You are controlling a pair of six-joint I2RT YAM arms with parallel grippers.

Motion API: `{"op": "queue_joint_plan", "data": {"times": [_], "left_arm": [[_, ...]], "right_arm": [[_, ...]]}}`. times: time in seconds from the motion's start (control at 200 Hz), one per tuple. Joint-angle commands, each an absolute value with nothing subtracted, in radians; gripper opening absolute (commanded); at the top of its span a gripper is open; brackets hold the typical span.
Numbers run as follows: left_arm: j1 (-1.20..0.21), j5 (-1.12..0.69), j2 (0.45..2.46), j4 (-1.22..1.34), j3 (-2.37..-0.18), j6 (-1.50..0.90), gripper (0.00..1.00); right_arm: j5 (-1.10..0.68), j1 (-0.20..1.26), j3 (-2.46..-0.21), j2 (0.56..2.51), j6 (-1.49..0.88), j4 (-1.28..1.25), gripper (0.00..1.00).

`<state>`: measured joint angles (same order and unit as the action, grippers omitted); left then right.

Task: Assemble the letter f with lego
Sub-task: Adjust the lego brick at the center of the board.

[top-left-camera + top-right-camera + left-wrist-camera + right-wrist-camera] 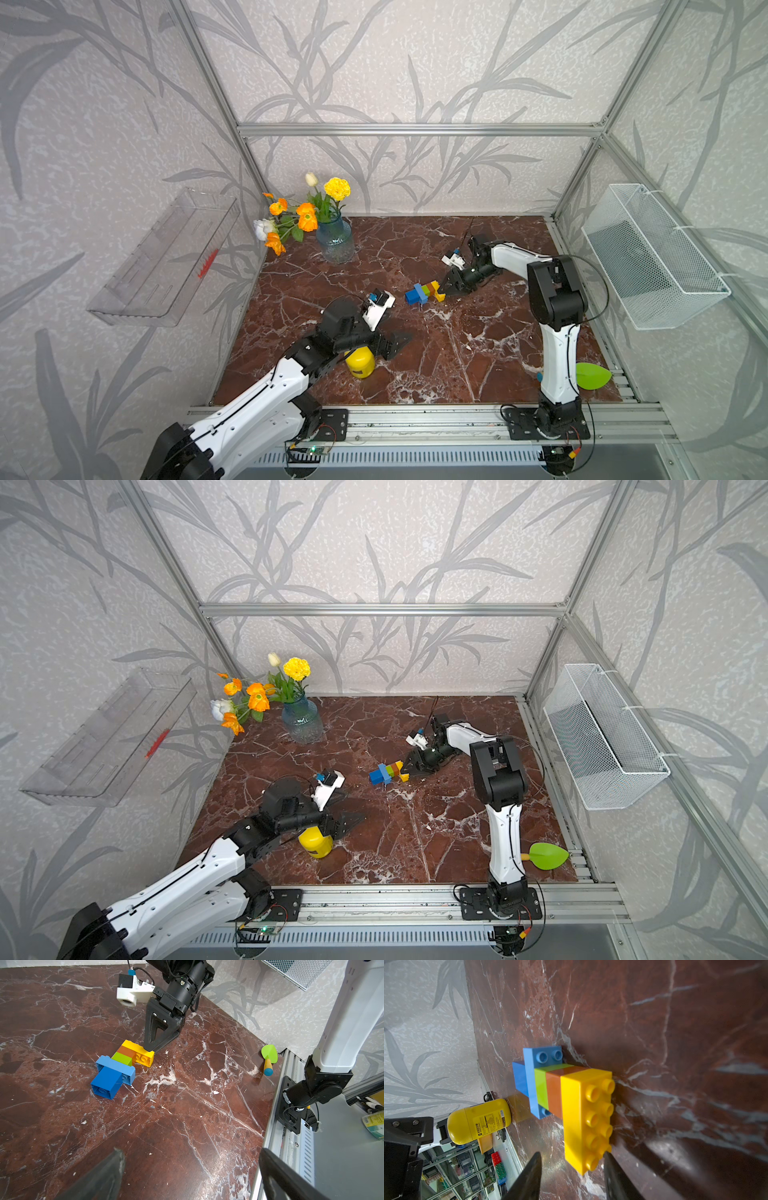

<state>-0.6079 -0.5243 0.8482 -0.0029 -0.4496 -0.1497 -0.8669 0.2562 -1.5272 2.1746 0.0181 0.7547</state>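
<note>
The letter f (424, 293) (388, 773) lies flat on the marble table as one joined stack of lego. A long yellow brick (577, 1115) (141, 1053) forms one end, then orange (553, 1093), green (540, 1086), a long light-blue bar (532, 1076) and a dark-blue foot (106, 1082). My right gripper (572, 1154) (444, 291) is open, low at the table. Its jaws straddle the tip of the yellow brick, one finger close to the studs, the other clear of it. My left gripper (191, 1151) (395, 340) is wide open and empty, well short of the stack.
A yellow cylinder (360, 362) (479, 1122) stands under the left arm. A green leaf-shaped tool (592, 375) (269, 1056) lies at the front right edge. A vase of flowers (334, 241) stands at the back left. A wire basket (652, 253) hangs on the right wall.
</note>
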Motion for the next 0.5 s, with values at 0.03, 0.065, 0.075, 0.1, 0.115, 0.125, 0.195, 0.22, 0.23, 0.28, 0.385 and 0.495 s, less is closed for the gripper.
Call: {"op": "queue_joint_plan", "data": {"times": [0.03,0.065,0.075,0.1,0.115,0.125,0.195,0.22,0.23,0.28,0.385,0.495], "left_arm": [[-0.612,-0.521,0.849,0.003,-0.453,-0.133,0.99],[-0.612,-0.522,0.849,0.003,-0.453,-0.133,0.99],[-0.611,-0.522,0.849,0.003,-0.453,-0.134,0.99],[-0.612,-0.522,0.850,0.003,-0.452,-0.135,0.99],[-0.611,-0.523,0.850,0.003,-0.453,-0.134,0.99],[-0.613,-0.523,0.849,0.002,-0.453,-0.134,0.99],[-0.612,-0.523,0.848,0.002,-0.452,-0.135,0.99],[-0.613,-0.523,0.848,0.003,-0.453,-0.135,1.00],[-0.612,-0.523,0.848,0.003,-0.453,-0.136,0.99],[-0.612,-0.521,0.847,0.003,-0.452,-0.137,0.99],[-0.613,-0.524,0.850,0.005,-0.454,-0.141,0.99],[-0.612,-0.523,0.853,0.000,-0.456,-0.140,0.99]], "right_arm": [[-0.848,0.250,-1.509,2.165,0.013,0.748,0.49],[-0.842,0.250,-1.508,2.159,0.012,0.748,0.49],[-0.842,0.250,-1.507,2.157,0.011,0.748,0.49],[-0.841,0.250,-1.505,2.152,0.009,0.746,0.48],[-0.839,0.250,-1.503,2.148,0.008,0.743,0.48],[-0.838,0.250,-1.501,2.144,0.006,0.741,0.48],[-0.822,0.250,-1.475,2.110,-0.008,0.715,0.47],[-0.813,0.250,-1.464,2.095,-0.014,0.703,0.46],[-0.808,0.250,-1.461,2.086,-0.017,0.697,0.46],[-0.788,0.250,-1.437,2.052,-0.034,0.674,0.45],[-0.755,0.253,-1.396,1.977,-0.066,0.632,0.42],[-0.707,0.268,-1.349,1.909,-0.080,0.592,0.37]]}}
